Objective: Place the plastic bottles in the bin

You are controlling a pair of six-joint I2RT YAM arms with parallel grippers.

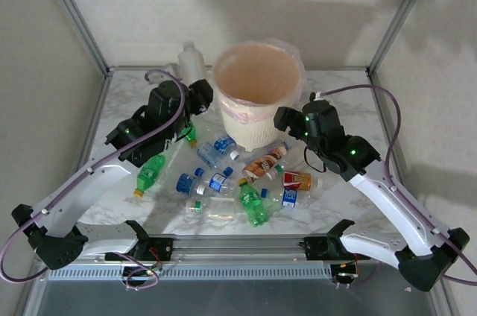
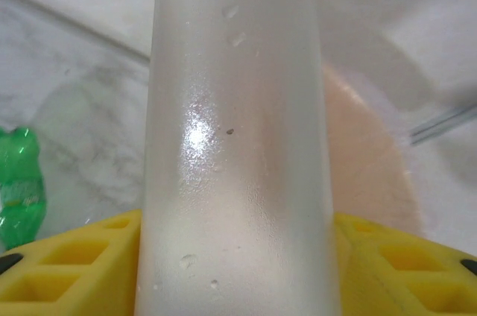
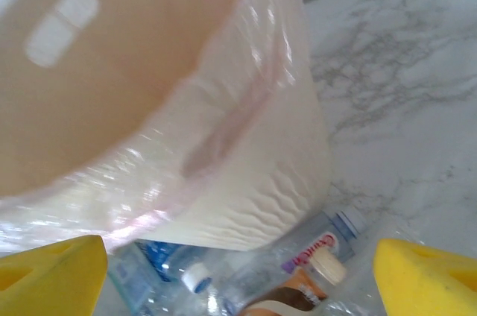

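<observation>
The left gripper (image 2: 237, 264) pinches a frosted bottle (image 2: 238, 107), likely light, slick and crushable, on its straight wall beside the bin (image 1: 250, 128), while the right gripper (image 3: 238, 271) hangs spread over the loose bottles (image 1: 257, 168).

Your bin (image 1: 253, 128) stands upright at the worktop's (image 1: 339, 103) far middle: cream, ribbed low, pinkish liner over the rim. The bottles (image 1: 220, 182) lie scattered just in front, clear with blue caps, green, brown-labelled. One frosted bottle (image 2: 238, 144) sits clamped in the left end effector (image 2: 238, 271).
</observation>
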